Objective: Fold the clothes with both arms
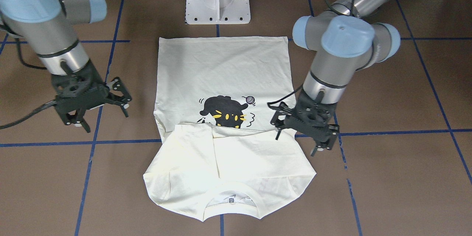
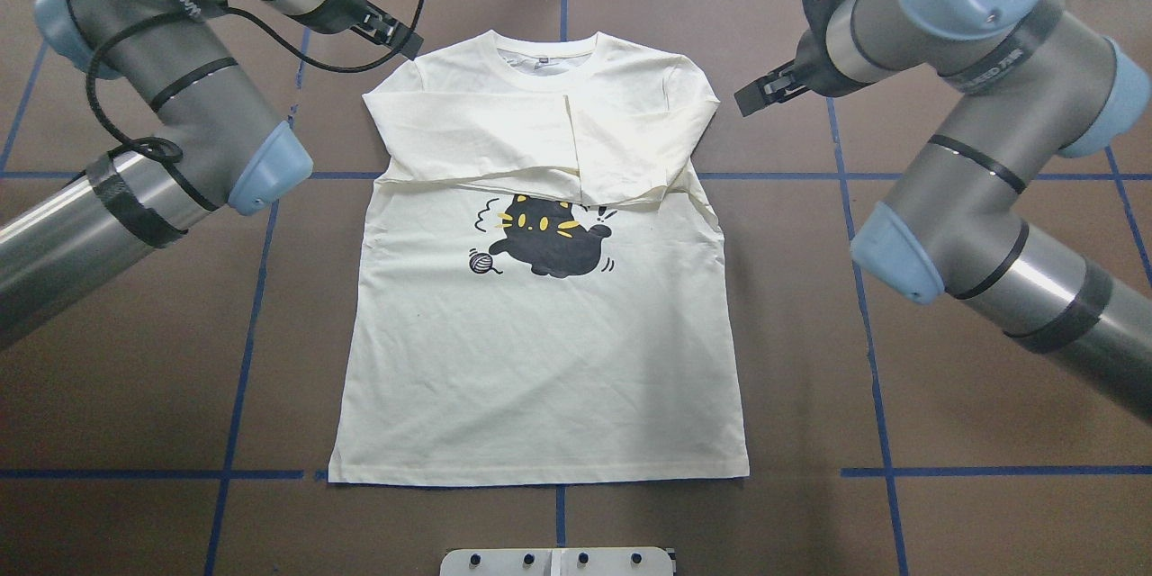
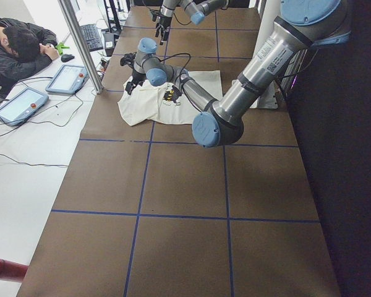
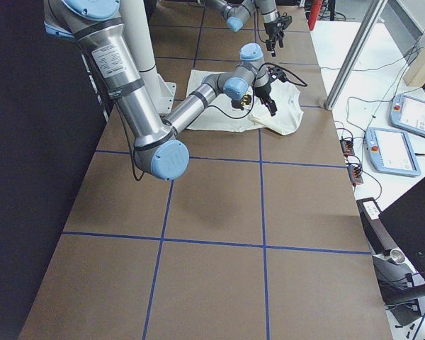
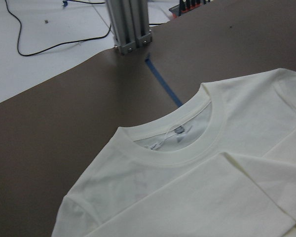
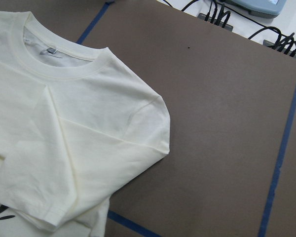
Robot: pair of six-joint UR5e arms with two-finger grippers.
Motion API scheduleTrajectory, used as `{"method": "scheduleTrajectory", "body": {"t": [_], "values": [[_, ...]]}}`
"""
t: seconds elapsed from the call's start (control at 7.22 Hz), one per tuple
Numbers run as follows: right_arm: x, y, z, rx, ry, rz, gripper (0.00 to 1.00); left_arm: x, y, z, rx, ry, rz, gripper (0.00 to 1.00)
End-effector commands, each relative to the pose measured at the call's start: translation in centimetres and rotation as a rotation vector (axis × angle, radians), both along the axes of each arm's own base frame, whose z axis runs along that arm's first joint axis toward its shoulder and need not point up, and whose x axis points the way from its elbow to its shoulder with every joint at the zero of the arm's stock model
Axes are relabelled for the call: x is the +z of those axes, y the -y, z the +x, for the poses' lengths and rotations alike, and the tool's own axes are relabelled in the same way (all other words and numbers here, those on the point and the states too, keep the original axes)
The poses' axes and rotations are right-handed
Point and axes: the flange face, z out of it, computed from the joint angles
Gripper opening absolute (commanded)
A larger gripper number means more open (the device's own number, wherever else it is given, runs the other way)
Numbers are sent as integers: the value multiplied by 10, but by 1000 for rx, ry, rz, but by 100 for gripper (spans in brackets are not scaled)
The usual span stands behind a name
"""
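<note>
— Where does the shirt lie?
— Flat on the brown table, print side up. Its long axis goes across the table: the hem is near the robot's edge and the collar points to the far edge. Both sleeves are folded over the chest and cover the top of the cat print.
— And the pincers?
— The left gripper and the right gripper both stand wide and hold nothing, each just beside a shoulder.

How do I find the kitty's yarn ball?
Find the cream shirt lying flat on the brown table. Beside its folded sleeves is a black cat print. The yarn ball is the small scribbly circle next to the cat, the only round outline there.
</note>
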Motion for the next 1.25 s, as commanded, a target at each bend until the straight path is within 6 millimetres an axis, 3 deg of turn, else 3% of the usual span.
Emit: {"method": "scheduleTrajectory", "body": {"t": [0.0,0.14,0.42,0.69,0.97,1.11], "values": [[-48,-23,-92,64,-90,-1,93,61,8,-61,24,95,85,100],[-52,-22,-136,96,-149,22,91,77,7,-79,46,78,97,100],[-64,-24,-216,157,-231,49,83,79,3,-81,75,48,79,100],[-61,-28,-254,167,-296,75,74,80,3,-81,71,47,75,100],[-50,-39,-273,176,-337,101,70,81,3,-81,72,48,73,100],[-56,-38,-285,181,-349,105,70,80,3,-81,71,47,75,100]]}}
